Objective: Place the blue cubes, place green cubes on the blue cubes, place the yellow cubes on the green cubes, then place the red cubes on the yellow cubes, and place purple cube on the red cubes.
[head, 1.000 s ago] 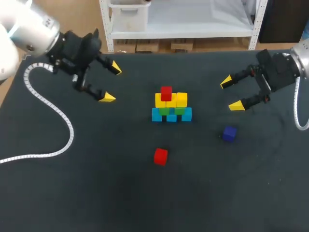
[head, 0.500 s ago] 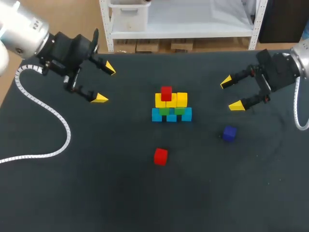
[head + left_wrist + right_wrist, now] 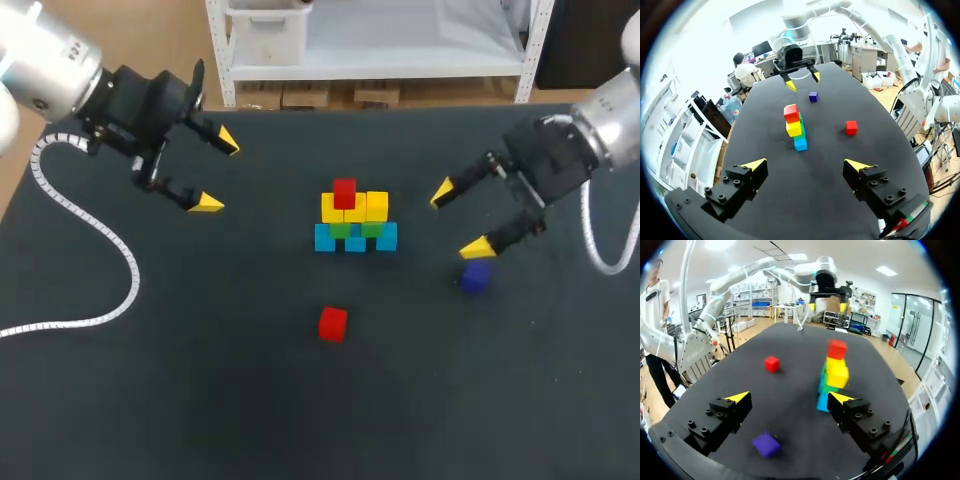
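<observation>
The right hand (image 3: 457, 220), wide open and empty, hovers over the purple cube (image 3: 475, 277) right of centre; it should drop squarely astride opposite faces before closing; the left hand (image 3: 217, 171), likewise open and empty, sits upper left.

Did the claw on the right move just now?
Yes. The right gripper, open, has come inward toward the purple cube, which stayed put, and now hangs close by it.
</observation>
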`<state>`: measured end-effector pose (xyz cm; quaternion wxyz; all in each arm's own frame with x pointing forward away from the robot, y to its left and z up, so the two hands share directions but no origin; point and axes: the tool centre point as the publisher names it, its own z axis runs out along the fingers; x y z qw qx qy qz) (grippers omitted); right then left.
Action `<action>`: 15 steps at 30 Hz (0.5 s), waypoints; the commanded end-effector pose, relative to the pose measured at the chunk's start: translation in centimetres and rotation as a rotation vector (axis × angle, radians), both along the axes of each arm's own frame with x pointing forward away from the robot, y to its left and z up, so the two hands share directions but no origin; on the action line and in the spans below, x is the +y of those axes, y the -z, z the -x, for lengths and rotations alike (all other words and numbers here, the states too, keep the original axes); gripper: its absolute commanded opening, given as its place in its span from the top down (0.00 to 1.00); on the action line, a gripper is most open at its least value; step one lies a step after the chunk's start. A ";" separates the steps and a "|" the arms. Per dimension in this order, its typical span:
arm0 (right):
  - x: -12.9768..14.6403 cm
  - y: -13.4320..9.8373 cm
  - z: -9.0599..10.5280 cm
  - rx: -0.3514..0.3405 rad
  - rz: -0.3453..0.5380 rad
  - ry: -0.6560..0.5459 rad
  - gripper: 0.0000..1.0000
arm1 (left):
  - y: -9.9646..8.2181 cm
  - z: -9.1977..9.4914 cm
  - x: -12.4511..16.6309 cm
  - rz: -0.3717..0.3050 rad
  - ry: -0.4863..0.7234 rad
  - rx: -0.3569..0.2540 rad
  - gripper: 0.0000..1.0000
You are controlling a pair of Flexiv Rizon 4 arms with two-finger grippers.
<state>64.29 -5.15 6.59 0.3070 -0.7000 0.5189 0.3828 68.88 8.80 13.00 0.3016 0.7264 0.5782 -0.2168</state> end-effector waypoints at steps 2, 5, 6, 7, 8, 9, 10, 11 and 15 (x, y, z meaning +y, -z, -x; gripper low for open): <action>2.0 0.5 2.9 -0.036 0.026 -0.007 0.00 | 0.1 0.0 0.1 0.002 0.001 -0.002 0.00; 3.0 0.2 3.6 -0.063 0.038 -0.044 0.00 | 0.1 0.0 0.1 0.002 0.001 -0.002 0.00; 3.3 0.0 3.7 -0.072 0.050 -0.062 0.00 | 0.1 0.0 0.1 0.002 0.001 -0.002 0.00; 3.7 -0.2 3.8 -0.086 0.069 -0.077 0.00 | 0.1 0.0 0.1 0.002 0.001 -0.002 0.00; 4.0 -0.5 3.9 -0.103 0.083 -0.092 0.00 | 0.1 0.0 0.1 0.002 0.001 -0.002 0.00; 4.4 -0.8 4.0 -0.119 0.097 -0.107 0.00 | 0.1 0.0 0.1 0.002 0.001 -0.002 0.00; 4.7 -1.2 4.2 -0.135 0.114 -0.127 0.00 | 0.1 0.0 0.1 0.002 0.001 -0.002 0.00; 5.1 -1.5 4.3 -0.156 0.124 -0.146 0.00 | 0.1 0.0 0.1 0.002 0.001 -0.002 0.00; 6.3 -2.6 5.0 -0.236 0.203 -0.237 0.00 | 0.1 0.0 0.1 0.002 0.001 -0.002 0.00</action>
